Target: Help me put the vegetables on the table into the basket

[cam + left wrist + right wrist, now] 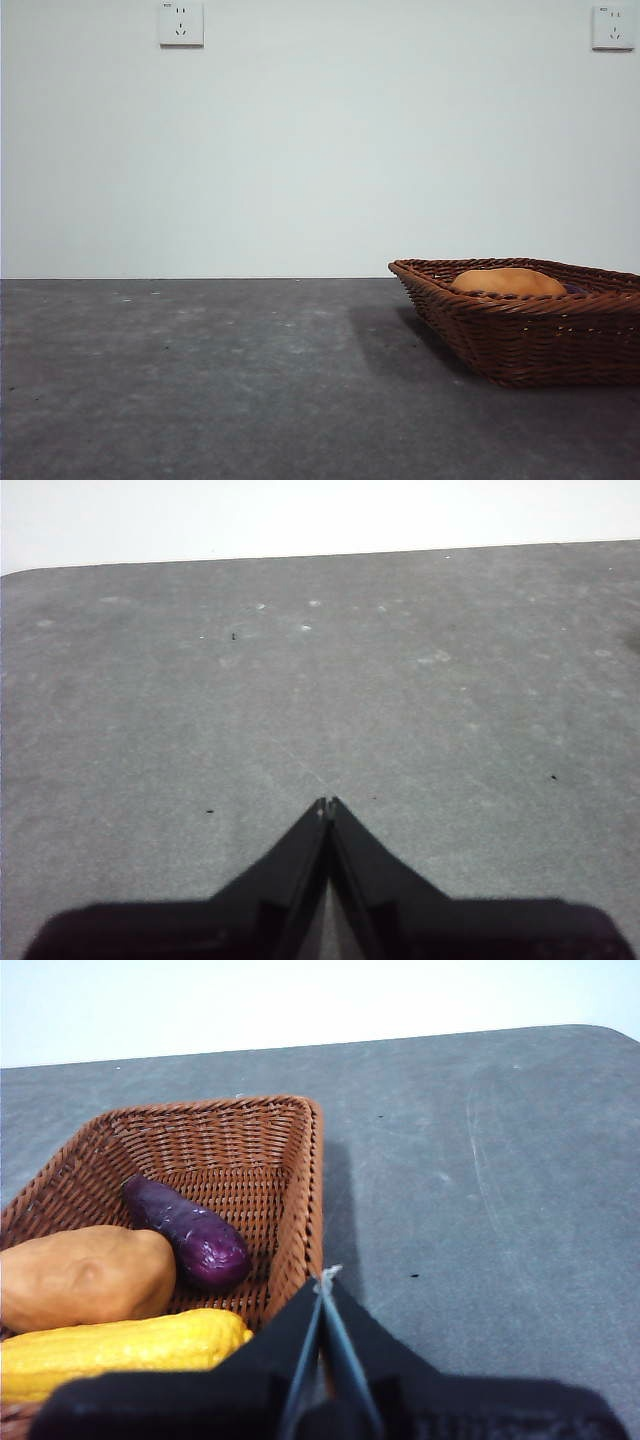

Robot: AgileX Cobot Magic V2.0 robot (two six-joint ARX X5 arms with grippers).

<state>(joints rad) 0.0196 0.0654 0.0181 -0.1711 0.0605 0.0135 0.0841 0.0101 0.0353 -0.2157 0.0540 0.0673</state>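
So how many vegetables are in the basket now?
3, all inside the basket: the eggplant toward its middle, the potato touching it, and the corn cob alongside the potato. No others are visible.

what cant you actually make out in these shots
- Front view: the basket wall hides the eggplant and corn; only the top of the potato shows, and the picture's edge cuts the basket off.
- Right wrist view: the picture's edge cuts off the corn and potato; the right gripper hides part of the basket's rim.
- Left wrist view: only the left gripper over bare table; basket out of view.
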